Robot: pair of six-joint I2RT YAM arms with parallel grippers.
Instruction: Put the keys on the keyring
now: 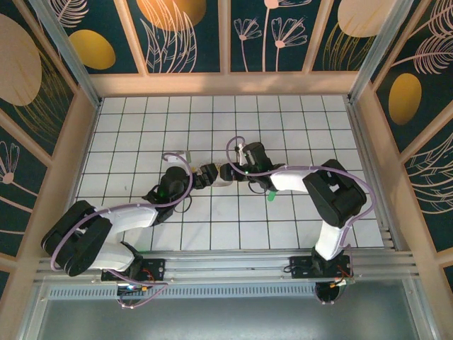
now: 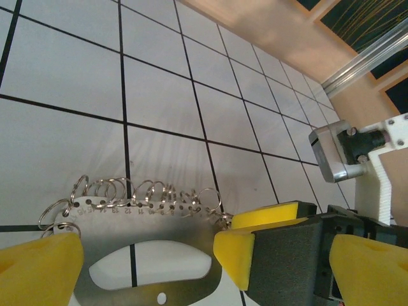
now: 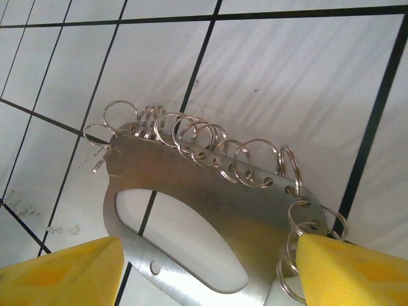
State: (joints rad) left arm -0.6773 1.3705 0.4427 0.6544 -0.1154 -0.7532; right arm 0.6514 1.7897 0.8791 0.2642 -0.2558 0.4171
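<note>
The right gripper (image 3: pixel 210 271) stands part-open, with the keyring (image 3: pixel 210 197), a steel plate edged with split rings, lying on the table beneath its yellow pads (image 3: pixel 347 271). The left gripper (image 2: pixel 204 258) faces it, spread wide and empty. The green key (image 1: pixel 271 196) lies on the table (image 1: pixel 141 134) behind them, just beside the right forearm (image 1: pixel 290 180), so nearer that arm; which way its long axis points I can't tell.

**Silver, white, yellow**

The metal plate (image 3: pixel 210 197) and split rings (image 3: pixel 191 137) are silver. The table (image 1: pixel 141 127) is white tile, black grid. Finger pads (image 3: pixel 57 274) are yellow, cables (image 1: pixel 311 167) purple, key head (image 1: pixel 271 196) green; wall panels (image 1: pixel 184 35) dark teal with gold ovals and pale leaf outlines.
</note>
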